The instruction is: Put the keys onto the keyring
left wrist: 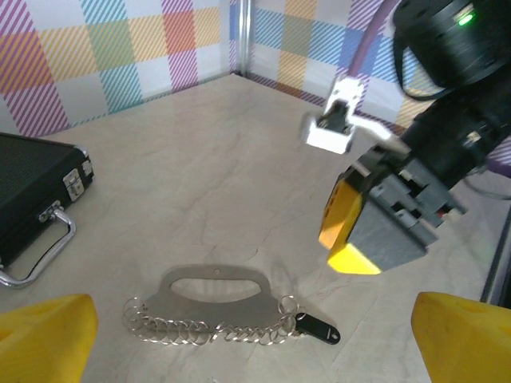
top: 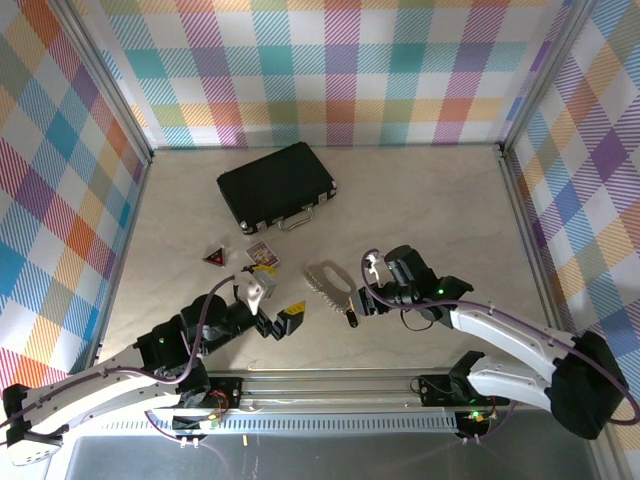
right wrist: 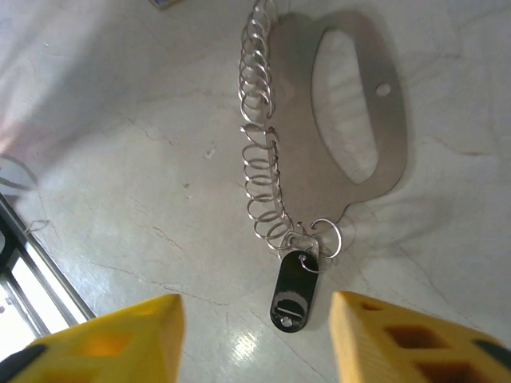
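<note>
Beige marbled table (top: 430, 210), plaid walls on three sides. Black hard case (top: 278, 185) lies flat at the back centre-left, metal handle facing the arms; its latch and handle also show at the left edge of the left wrist view (left wrist: 32, 207). No readable brand on it.

Right gripper (top: 365, 300) is down low over the near end of the keyring holder, jaws apart, nothing between them. In its own view (right wrist: 255, 335) the yellow fingers straddle the black tag without touching it. The left wrist view sees it from the side (left wrist: 375, 239), green LED lit on the arm above.

Left gripper (top: 288, 318) sits just left of the holder, well above the table, jaws wide apart and empty (left wrist: 255, 347).

Keyring holder (top: 325, 278): flat metal plate with a slot handle and a row of split rings along one edge, lying flat mid-table between the two grippers (left wrist: 211, 287) (right wrist: 359, 120). Black tag (right wrist: 293, 291) hangs on the end ring nearest the arms, flat on the table (top: 352, 318) (left wrist: 317, 329); it has a round mark, no text legible.

Small printed card (top: 262, 254) lies left of the holder, print too small to read. Red-and-black triangle piece (top: 214, 257) is just left of the card. Both lie loose on the table, apart from the rings.
</note>
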Available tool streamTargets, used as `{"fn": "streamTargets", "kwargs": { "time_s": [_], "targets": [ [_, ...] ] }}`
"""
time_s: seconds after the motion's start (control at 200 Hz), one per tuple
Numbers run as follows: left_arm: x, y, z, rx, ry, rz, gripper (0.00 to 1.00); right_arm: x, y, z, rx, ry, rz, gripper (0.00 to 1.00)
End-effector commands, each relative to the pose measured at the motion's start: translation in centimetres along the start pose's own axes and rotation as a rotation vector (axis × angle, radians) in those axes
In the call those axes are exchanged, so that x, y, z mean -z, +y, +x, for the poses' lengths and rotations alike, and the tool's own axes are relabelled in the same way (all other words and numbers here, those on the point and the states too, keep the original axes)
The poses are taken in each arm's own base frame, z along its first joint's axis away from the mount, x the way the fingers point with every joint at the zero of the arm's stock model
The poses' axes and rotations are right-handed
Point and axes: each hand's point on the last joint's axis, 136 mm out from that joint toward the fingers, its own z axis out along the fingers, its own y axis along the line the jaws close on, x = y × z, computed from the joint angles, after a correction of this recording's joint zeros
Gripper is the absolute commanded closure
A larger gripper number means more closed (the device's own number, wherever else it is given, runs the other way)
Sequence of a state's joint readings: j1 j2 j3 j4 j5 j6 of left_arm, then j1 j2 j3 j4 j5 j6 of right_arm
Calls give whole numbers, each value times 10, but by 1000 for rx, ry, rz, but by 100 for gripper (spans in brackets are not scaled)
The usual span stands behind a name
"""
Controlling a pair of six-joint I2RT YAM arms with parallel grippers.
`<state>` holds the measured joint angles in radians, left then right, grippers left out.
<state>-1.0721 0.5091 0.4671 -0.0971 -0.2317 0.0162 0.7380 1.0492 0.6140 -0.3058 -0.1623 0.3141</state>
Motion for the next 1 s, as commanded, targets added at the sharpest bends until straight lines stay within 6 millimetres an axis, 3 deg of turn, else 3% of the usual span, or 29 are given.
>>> {"fn": "streamTargets", "kwargs": {
  "time_s": [0.0,0.13,0.27,0.45,0.66,0.8,0.885,0.995],
  "targets": [
    [1,8,-18,32,-67,-52,0,13,-7,-1,25,-17,53,40],
    [-3,30,-13,61,-47,-189,0,24,-11,-5,91,-49,78,26],
    [-1,62,-4,62,16,-377,0,36,-30,-18,84,-112,149,0],
    [16,112,14,58,24,-652,0,59,-70,-40,8,-256,305,1],
    [54,174,43,89,25,-994,0,78,-108,-56,-70,-406,428,1],
    [68,193,50,91,11,-1099,0,99,-143,-56,-140,-468,629,1],
    [68,198,48,36,-2,-1116,0,104,-150,-57,-114,-504,675,1],
    [73,210,62,2,25,-1179,0,106,-164,-48,-60,-518,763,1]
  ]
}}
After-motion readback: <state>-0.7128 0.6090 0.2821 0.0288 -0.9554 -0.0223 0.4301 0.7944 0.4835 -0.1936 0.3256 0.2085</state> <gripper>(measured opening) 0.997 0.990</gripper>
